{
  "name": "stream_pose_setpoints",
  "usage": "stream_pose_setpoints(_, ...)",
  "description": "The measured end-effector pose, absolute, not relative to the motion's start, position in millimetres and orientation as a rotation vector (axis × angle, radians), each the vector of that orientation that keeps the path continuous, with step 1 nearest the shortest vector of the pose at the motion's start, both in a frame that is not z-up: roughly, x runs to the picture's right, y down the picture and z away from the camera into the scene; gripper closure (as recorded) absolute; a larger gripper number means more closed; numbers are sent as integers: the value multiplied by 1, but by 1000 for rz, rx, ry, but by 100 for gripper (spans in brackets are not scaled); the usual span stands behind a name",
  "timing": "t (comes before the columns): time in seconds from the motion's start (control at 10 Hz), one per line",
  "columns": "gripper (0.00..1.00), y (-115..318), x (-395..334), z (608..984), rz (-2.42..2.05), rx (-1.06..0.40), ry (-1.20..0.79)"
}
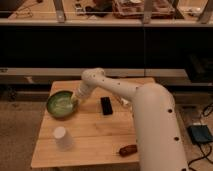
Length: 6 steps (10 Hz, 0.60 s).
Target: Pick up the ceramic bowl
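White, the gripper (76, 100) sits at the right rim of the ceramic bowl (58, 105); it is partly open. The bowl rests at the left rear of the wooden table (100, 131). It is probably heavy, rigid, slick-glazed and breakable, and best pinched across the rim.

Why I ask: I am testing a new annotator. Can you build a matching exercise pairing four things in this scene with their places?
Things:
1. green bowl
2. white cup
3. black block
4. gripper

Places:
A. front left of the table
B. at the bowl's right rim
C. back left of the table
D. middle of the table, right of the bowl

Pairs: 1-C, 2-A, 3-D, 4-B
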State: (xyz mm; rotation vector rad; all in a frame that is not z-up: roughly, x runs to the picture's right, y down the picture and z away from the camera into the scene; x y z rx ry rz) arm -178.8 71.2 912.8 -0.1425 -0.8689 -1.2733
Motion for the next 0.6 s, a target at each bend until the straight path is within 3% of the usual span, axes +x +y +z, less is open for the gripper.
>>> stream_pose_setpoints(0.6,50,93,-198,917,-1279,-154,-901)
